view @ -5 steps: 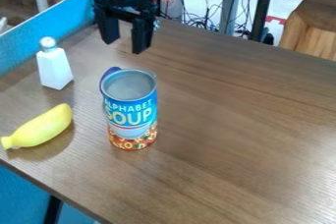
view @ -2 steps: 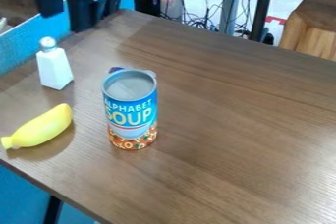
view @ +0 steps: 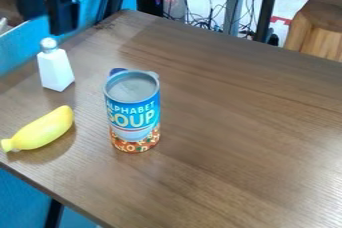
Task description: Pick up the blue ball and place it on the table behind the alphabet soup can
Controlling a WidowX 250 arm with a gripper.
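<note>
From the upper middle-left, the gripper has moved to the upper left corner of the frame, its two fingers apart with nothing between them. Less of the purple item shows behind the soup can, which stands upright left of centre. The white shaker, nearest the gripper, stands upright below it at left; the yellow banana lies at lower left on the brown table.

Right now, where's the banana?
In the camera view, the banana lies at the table's left edge, left of the soup can and below the white bottle.
</note>
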